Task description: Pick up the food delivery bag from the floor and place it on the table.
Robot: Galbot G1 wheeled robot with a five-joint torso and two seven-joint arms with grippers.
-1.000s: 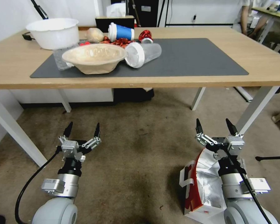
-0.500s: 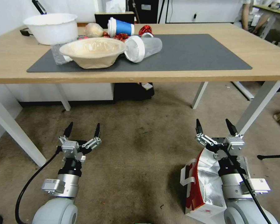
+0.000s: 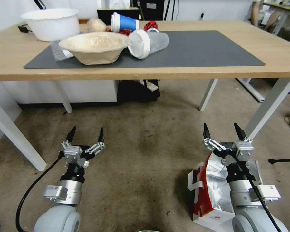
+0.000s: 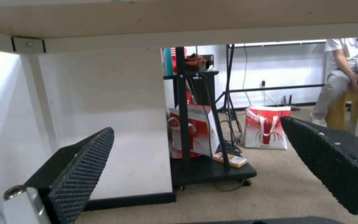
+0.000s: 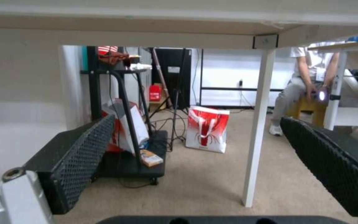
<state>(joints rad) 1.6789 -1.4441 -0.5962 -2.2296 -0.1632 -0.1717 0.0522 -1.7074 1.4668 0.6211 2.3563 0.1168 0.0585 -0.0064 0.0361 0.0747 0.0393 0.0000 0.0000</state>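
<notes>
Floor: brownish-grey carpet (image 3: 145, 154) with dark stains, running under and in front of the table.
Table: light wood top (image 3: 280, 54) on white legs, a dark grey mat (image 3: 196, 48) along its middle.
Table clutter: toward the left end of the mat, a tan paper bowl (image 3: 94, 46), a clear lidded cup (image 3: 149, 43) on its side and a blue cup (image 3: 124, 23) on its side; a white tub (image 3: 50, 23) sits at the far left corner.
Food delivery bag: on the floor (image 3: 209, 190), upright, mouth open to the foil lining, red side panel facing left, partly hidden beneath the right arm.
Left gripper: (image 3: 85, 135) held low above bare carpet, fingers spread apart, empty.
Right gripper: (image 3: 221, 131) just past the bag's far edge, fingers spread apart, holding nothing.
Wrist views: both look under the tabletop between wide-apart pads (image 4: 79, 171) (image 5: 79, 174).
</notes>
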